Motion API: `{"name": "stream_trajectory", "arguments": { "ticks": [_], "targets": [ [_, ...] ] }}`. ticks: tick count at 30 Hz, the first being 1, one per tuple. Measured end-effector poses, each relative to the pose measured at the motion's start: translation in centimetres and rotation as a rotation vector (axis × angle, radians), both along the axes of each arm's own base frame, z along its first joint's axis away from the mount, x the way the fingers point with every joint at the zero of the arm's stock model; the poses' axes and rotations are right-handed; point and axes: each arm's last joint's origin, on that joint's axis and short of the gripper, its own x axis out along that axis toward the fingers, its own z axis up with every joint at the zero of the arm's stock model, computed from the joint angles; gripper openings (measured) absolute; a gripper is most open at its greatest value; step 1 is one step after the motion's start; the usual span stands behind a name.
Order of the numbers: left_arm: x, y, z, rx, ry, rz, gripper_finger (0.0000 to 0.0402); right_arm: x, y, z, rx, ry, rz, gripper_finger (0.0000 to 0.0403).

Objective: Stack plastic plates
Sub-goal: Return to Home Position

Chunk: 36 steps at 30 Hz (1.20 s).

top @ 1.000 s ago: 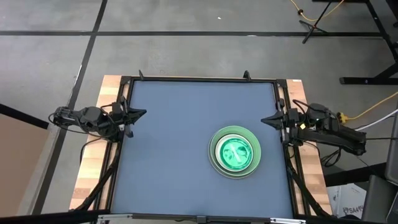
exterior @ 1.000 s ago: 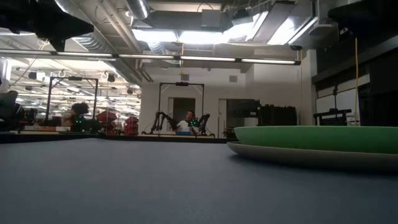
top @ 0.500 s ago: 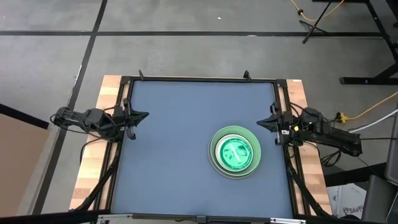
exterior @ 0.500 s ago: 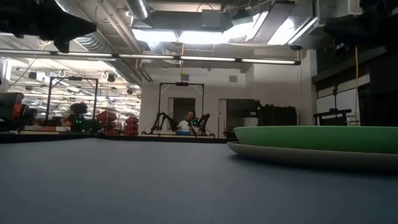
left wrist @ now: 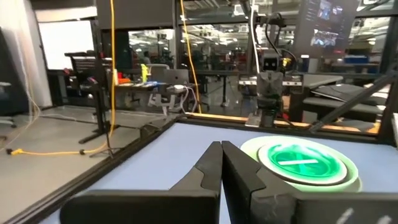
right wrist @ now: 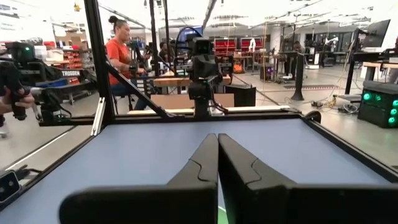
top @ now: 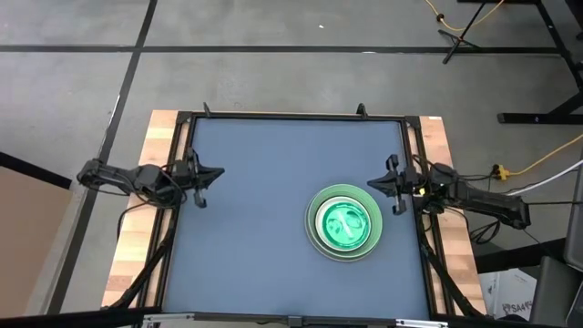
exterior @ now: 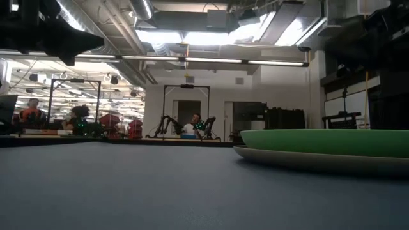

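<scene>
A stack of plastic plates (top: 344, 222) sits on the blue table's right half. A large grey plate (exterior: 300, 158) is at the bottom, with a large light green plate (exterior: 326, 140) on it. Smaller translucent green ones (left wrist: 303, 163) glow on top; a white-rimmed plate shows between. My left gripper (top: 220, 171) hovers shut above the table's left side, pointing right (left wrist: 221, 145). My right gripper (top: 371, 183) hovers shut just beyond the stack's far-right rim, pointing left (right wrist: 217, 137).
A black frame (top: 291, 116) borders the blue mat, with wooden edges (top: 137, 246) outside it. The mat's left half and far part (top: 264, 182) carry nothing. People and other rigs show in the room beyond (right wrist: 121, 53).
Both arms have reached inward from the table's side edges. The left gripper has moved toward the right and the right gripper toward the left, nearing the stack's far-right side. The plates have stayed still.
</scene>
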Motion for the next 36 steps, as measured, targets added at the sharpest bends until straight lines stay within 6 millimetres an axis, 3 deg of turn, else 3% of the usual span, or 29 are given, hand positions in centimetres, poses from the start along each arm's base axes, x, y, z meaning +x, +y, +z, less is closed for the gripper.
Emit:
{"name": "stream_trajectory", "arguments": {
  "ticks": [17, 36],
  "targets": [
    [0.6, 0.8, -2.1, -0.004, 0.028, 0.037, 0.0, 0.1, -0.1, -1.0, 0.009, 0.065, -0.038, 0.0001],
    [0.7, 1.3, -2.2, 0.046, 0.051, -0.029, 0.0, 0.2, -0.3, -1.1, 0.071, 0.078, -0.079, 0.0001]
  ]
}}
